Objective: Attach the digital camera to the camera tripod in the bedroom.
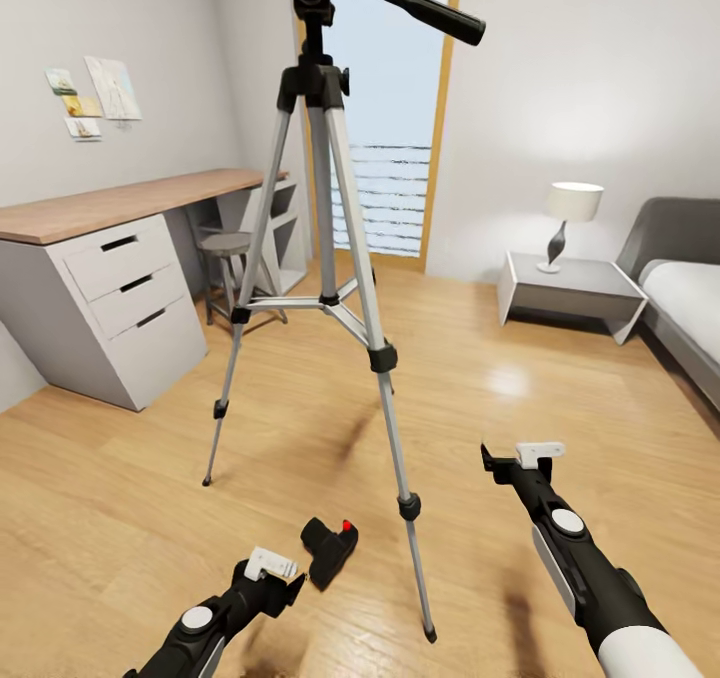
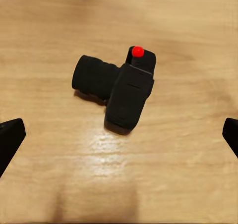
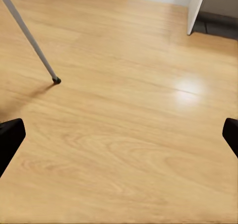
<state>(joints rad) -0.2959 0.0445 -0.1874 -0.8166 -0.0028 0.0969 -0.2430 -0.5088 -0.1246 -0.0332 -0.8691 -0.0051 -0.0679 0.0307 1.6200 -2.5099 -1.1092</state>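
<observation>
In the head view one camera tripod [image 1: 325, 258] stands on the wood floor [image 1: 560, 408] of the bedroom, its three silver legs spread and its long black handle [image 1: 415, 3] pointing to the right near the window [image 1: 395, 108]. One digital camera [image 1: 328, 550] lies on the floor between two of the legs, near the foot of the front one, with its red button [image 1: 347, 525] up. The left gripper [image 1: 285, 583] is low and just beside the camera — not touching it, as far as this angle allows to say. The right gripper [image 1: 520, 455] hangs well apart, over bare floor. Around them are one desk [image 1: 110, 258] with three drawers, one stool [image 1: 228, 248], one low table [image 1: 570, 288] with one lamp [image 1: 570, 213], and one bed [image 1: 690, 303].

In the left wrist view the camera [image 2: 119, 90] lies on the planks, lens [image 2: 94, 77] to one side, and the two black fingertips [image 2: 11, 137] stand wide, at both edges, with nothing between them.

In the right wrist view the two fingertips [image 3: 10, 137] are also spread wide over the floor [image 3: 129, 135] — one tripod leg [image 3: 30, 38] ends in a black foot nearby.
</observation>
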